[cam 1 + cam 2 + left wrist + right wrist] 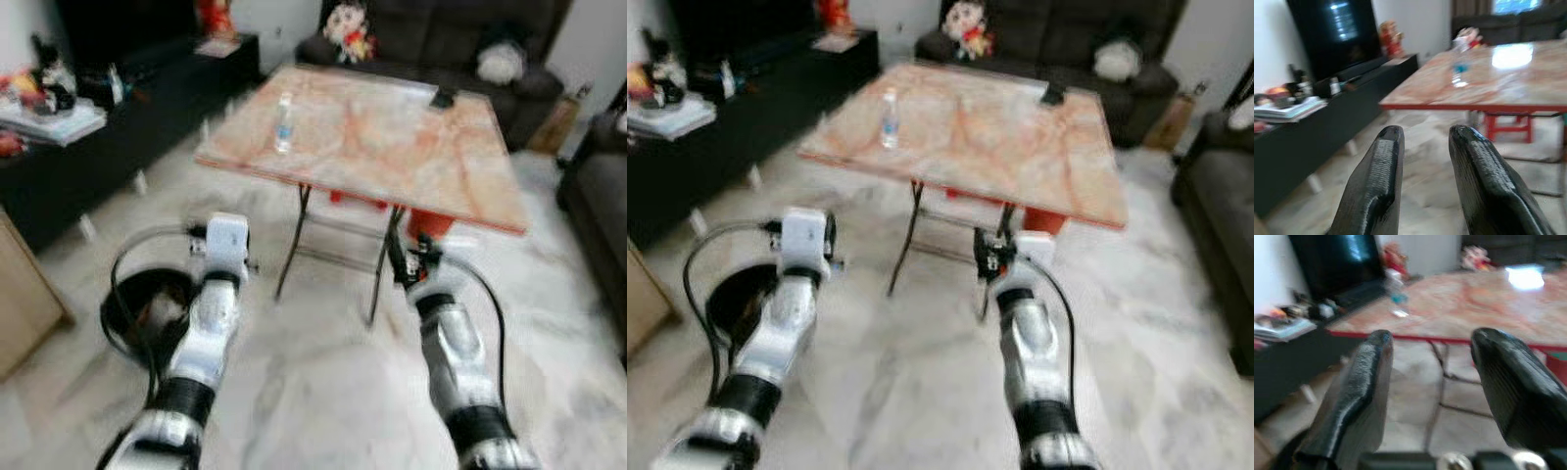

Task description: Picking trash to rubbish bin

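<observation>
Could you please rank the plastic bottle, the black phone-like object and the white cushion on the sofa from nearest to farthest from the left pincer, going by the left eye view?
From the left pincer:
1. Plastic bottle, upright near the table's left edge.
2. Black phone-like object, at the table's far right side.
3. White cushion, on the dark sofa beyond the table.

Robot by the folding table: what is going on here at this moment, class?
The robot stands on the pale floor facing a folding table. On the table stands a clear plastic bottle, towards the robot's left, and a dark object lies at the far edge. Both arms are held forward, short of the table. The left gripper and right gripper are open and empty. A black bin sits on the floor by the left arm. Nothing is picked up yet.
</observation>
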You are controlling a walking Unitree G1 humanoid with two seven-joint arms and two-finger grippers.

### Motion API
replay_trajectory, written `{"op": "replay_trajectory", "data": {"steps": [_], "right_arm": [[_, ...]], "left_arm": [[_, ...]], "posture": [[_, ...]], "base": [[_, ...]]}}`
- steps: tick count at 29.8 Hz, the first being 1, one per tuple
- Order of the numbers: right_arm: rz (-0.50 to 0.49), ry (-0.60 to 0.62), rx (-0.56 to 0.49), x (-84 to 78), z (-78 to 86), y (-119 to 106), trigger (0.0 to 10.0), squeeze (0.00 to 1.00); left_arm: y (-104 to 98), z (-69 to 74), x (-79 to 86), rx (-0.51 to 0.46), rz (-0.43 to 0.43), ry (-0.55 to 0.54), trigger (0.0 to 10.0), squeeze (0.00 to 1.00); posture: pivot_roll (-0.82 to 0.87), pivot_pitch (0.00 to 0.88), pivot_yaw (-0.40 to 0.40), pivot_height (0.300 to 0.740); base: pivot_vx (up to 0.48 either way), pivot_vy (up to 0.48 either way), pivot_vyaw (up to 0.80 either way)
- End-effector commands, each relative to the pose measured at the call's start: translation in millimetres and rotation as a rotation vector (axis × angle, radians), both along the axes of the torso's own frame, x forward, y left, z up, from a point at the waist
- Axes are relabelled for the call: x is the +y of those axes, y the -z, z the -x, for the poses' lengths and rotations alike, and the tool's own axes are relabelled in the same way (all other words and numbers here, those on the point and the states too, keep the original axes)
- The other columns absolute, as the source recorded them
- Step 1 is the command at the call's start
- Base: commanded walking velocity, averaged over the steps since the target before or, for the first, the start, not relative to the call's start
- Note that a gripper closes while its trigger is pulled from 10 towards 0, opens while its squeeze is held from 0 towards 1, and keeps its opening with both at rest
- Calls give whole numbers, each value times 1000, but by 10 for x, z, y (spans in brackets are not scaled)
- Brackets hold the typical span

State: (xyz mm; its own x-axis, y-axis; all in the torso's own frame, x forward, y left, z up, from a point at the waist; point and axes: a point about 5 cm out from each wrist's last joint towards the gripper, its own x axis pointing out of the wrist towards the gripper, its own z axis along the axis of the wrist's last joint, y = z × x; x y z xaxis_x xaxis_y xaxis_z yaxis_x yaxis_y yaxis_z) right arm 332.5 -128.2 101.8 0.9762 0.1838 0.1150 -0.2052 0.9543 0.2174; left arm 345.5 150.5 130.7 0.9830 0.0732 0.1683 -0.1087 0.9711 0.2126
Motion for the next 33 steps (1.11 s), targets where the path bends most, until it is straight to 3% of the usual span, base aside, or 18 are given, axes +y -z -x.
{"op": "replay_trajectory", "data": {"steps": [1, 30, 33], "right_arm": [[12, 37, -12, -143, -14, -38, 10000, 0], [43, 9, -40, -74, -17, -102, 10000, 0], [51, 9, -52, -74, -15, -117, 10000, 0]], "left_arm": [[-84, -19, -137, -27, 9, 31, 10000, 0], [-136, -14, -104, -40, 15, 21, 10000, 0], [-143, -15, -107, -43, 16, 23, 10000, 0]], "posture": [[105, 0, -97, 740], [108, 0, -105, 740], [108, 0, -105, 740]], "base": [[480, 0, 0], [480, 0, 0], [480, 0, 713]]}}
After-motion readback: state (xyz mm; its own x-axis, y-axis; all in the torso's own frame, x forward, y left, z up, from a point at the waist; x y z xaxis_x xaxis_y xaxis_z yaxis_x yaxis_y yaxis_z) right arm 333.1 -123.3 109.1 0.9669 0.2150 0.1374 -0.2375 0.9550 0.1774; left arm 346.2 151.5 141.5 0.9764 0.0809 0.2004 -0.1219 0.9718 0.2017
